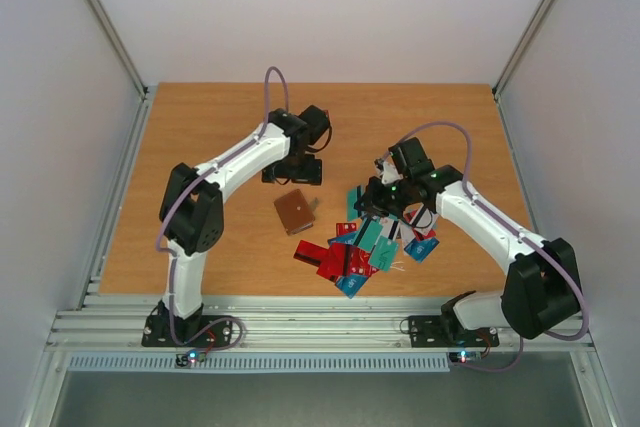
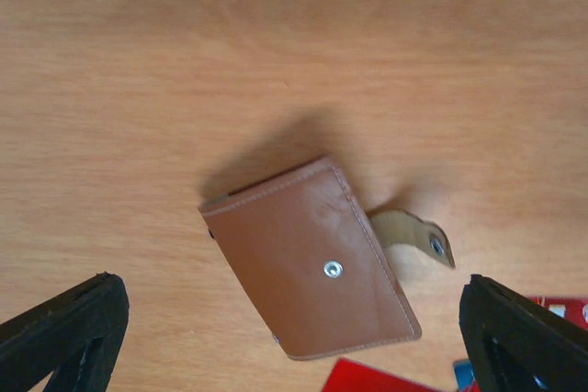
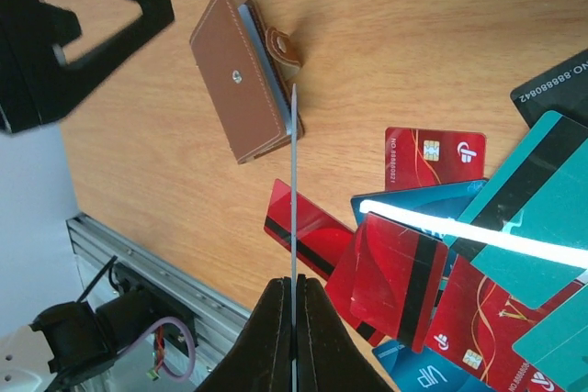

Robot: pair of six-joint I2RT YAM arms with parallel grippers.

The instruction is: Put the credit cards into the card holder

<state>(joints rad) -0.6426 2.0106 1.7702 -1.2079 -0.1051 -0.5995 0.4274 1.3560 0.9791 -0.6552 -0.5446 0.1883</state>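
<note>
The brown card holder [image 1: 295, 210] lies flat on the wooden table, its strap open. In the left wrist view the card holder [image 2: 308, 259] shows a light stud. My left gripper [image 1: 293, 174] hovers just beyond it, open and empty, with black fingers [image 2: 69, 328] wide on either side. My right gripper [image 3: 294, 296] is shut on one credit card [image 3: 294, 181], seen edge-on, whose far end points at the card holder [image 3: 241, 75]. Several red, teal and blue cards [image 1: 365, 247] lie in a pile right of the holder, under my right gripper [image 1: 374, 199].
The card pile [image 3: 432, 254] spreads toward the table's near edge, where a metal rail [image 1: 320, 322] runs. White walls stand at the left, right and back. The left gripper's black body [image 3: 64, 34] is close to the holder on its far side.
</note>
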